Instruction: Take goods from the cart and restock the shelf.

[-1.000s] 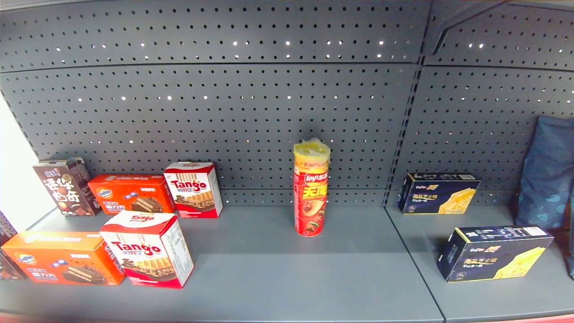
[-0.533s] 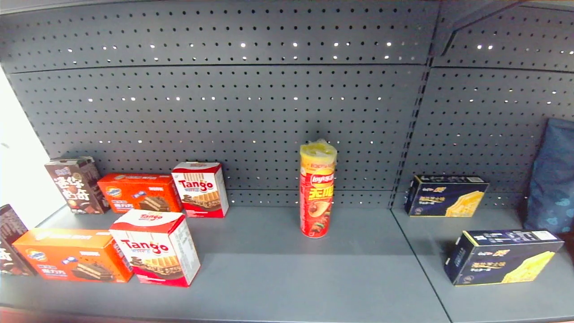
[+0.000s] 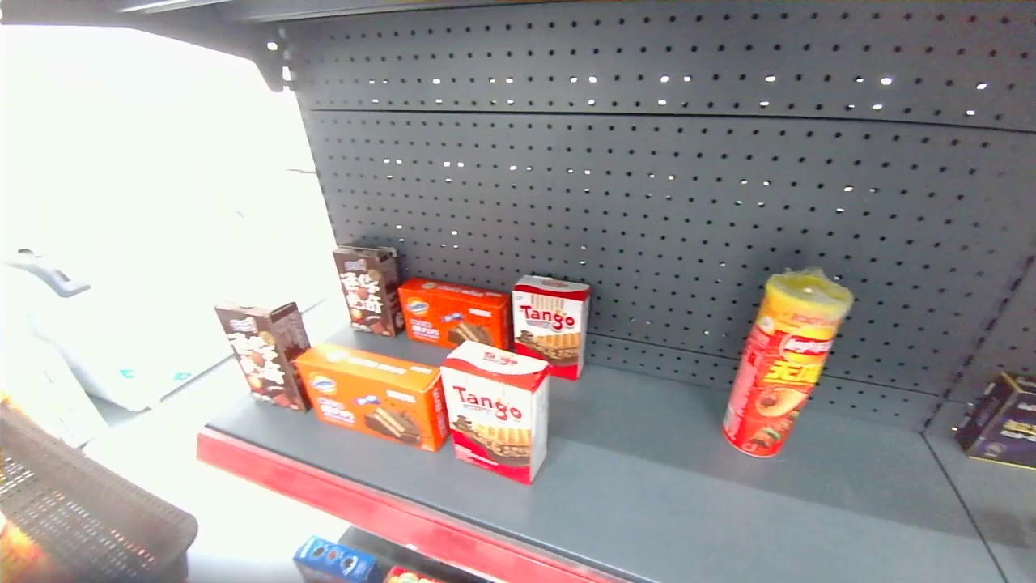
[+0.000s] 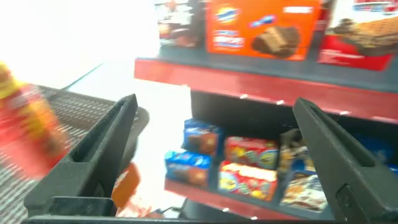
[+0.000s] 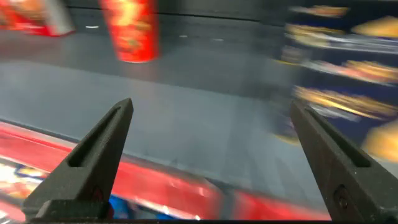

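With the left gripper (image 4: 214,106) and right gripper (image 5: 211,106) both spread wide and empty, this looks like the fetching step: the cart (image 3: 81,502) sits lower left in the head view, so next comes grasping goods (image 4: 25,127) for the shelf (image 3: 647,502).

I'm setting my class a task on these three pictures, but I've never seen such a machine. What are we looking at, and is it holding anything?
It is a robot with two arms, restocking a shop shelf. The large picture comes from a camera on its head; the other two come from cameras on its wrists, so the dark prongs are the left gripper and the right gripper, both open and empty. On the shelf stand a chip can, wafer boxes, orange boxes and brown boxes. A mesh basket sits lower, on the robot's left.
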You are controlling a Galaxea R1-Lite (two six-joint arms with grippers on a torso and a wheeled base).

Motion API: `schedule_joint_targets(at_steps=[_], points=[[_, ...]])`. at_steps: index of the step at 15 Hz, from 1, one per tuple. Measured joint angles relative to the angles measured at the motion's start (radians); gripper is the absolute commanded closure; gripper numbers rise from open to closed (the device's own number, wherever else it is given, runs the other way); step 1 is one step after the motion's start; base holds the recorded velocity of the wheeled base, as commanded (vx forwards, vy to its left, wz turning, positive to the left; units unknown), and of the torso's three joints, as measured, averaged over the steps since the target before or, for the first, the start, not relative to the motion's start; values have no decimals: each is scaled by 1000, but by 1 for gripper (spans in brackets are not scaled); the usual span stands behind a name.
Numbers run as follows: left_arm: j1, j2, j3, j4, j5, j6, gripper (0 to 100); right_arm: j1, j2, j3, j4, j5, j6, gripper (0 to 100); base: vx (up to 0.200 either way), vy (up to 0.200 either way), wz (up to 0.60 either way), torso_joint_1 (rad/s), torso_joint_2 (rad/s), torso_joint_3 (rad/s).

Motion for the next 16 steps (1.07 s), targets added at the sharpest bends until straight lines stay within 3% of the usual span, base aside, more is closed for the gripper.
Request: schedule_joint_targets(at_steps=[8, 16], points=[[0, 0, 0, 1, -4, 4, 0, -1, 0, 0, 0, 0, 2, 0, 0, 0, 600, 4, 2, 2], [0, 0, 0, 1, -10, 6, 0, 0, 0, 0, 0, -2, 2, 0, 0, 0, 0, 0, 0, 0]])
